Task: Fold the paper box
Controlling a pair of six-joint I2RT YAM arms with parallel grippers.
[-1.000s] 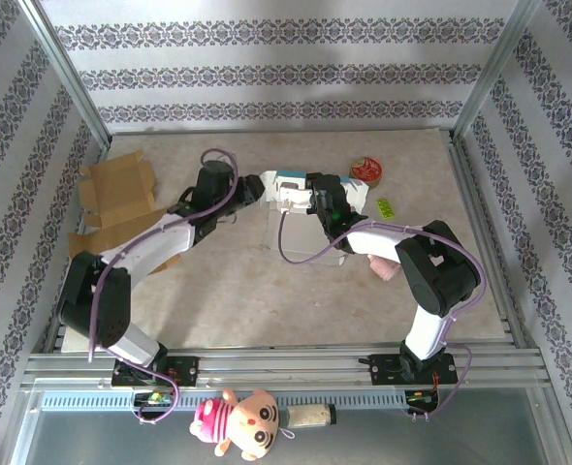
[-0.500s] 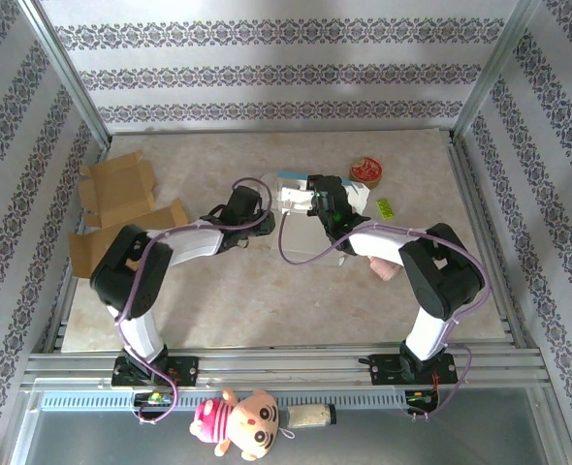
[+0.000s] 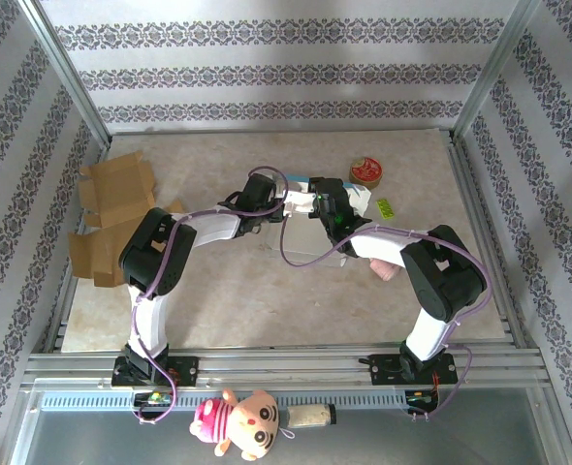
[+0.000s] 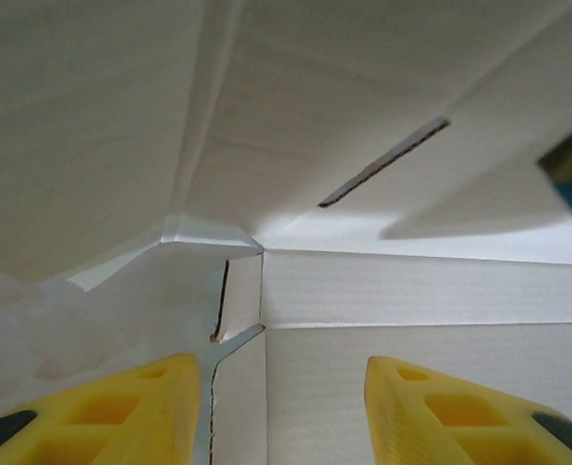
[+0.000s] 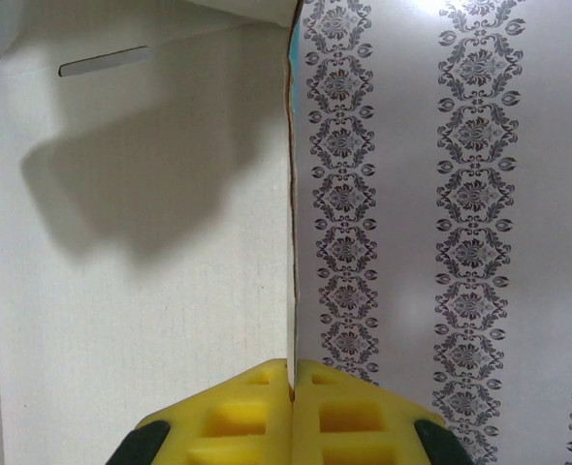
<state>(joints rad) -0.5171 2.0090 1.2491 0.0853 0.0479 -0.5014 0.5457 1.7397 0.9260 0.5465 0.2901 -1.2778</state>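
Note:
The white paper box (image 3: 299, 201) with a blue edge stands half-formed at mid-table, between both grippers. My left gripper (image 3: 272, 205) is at the box's left side. In the left wrist view its yellow fingers (image 4: 102, 412) stand apart, open, facing white panels (image 4: 412, 291) with a creased corner and a slot; nothing is pinched between them. My right gripper (image 3: 317, 205) is at the middle of the box's back edge. In the right wrist view the gripper (image 5: 293, 387) is shut on the thin edge of an upright white panel (image 5: 141, 252), patterned wall beyond it.
Flat brown cardboard pieces (image 3: 116, 194) lie at the table's left edge. A red round tin (image 3: 367, 171) and a green item (image 3: 385, 208) sit right of the box. A pink object (image 3: 384, 267) lies by the right arm. A plush toy (image 3: 242, 423) lies below the rail.
The left arm has swung right from the cardboard side to the box, and its jaws have widened. The right gripper has kept its pinch on the panel.

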